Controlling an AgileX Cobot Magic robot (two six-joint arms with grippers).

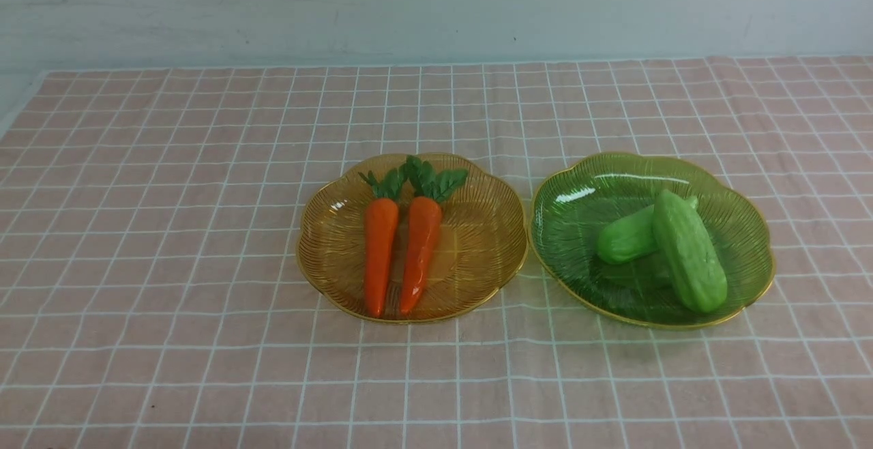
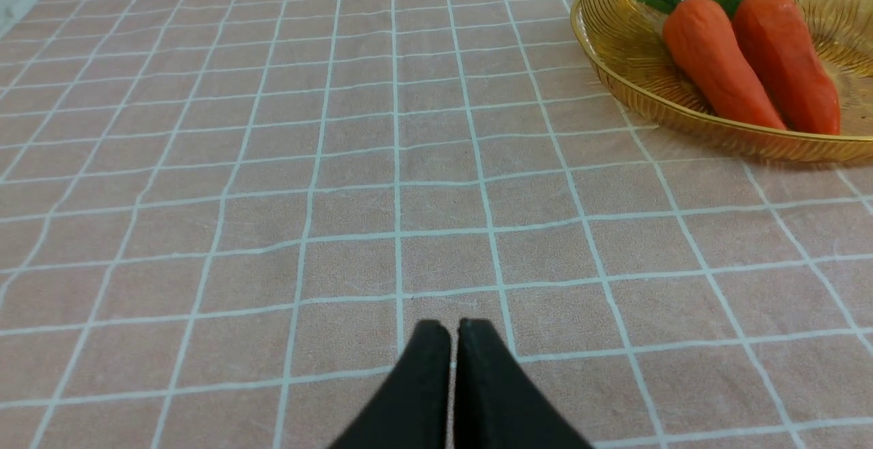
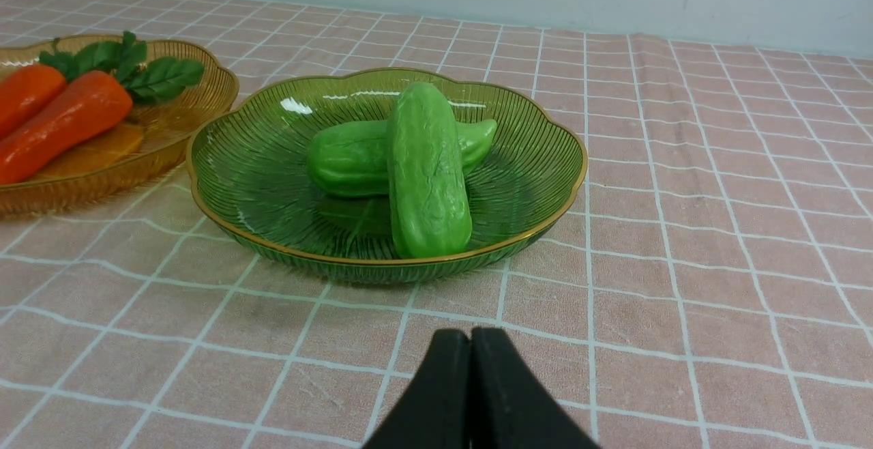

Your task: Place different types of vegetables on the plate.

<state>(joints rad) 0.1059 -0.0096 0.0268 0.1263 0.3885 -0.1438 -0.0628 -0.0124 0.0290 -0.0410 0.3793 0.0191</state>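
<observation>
Two orange carrots point(image 1: 379, 251) point(image 1: 419, 251) with green tops lie side by side in an amber glass plate point(image 1: 477, 183). Two light-green cucumbers point(image 1: 689, 251) point(image 1: 624, 237) lie crossed in a green glass plate point(image 1: 580, 183) to its right, one resting on the other. Neither arm shows in the front view. My left gripper point(image 2: 453, 326) is shut and empty over bare cloth, short of the amber plate point(image 2: 614, 80). My right gripper point(image 3: 470, 333) is shut and empty, just in front of the green plate point(image 3: 225, 162).
A pink cloth with a white grid point(image 1: 170, 230) covers the table up to a pale wall point(image 1: 436, 5) at the back. The two plates nearly touch at the middle of the table.
</observation>
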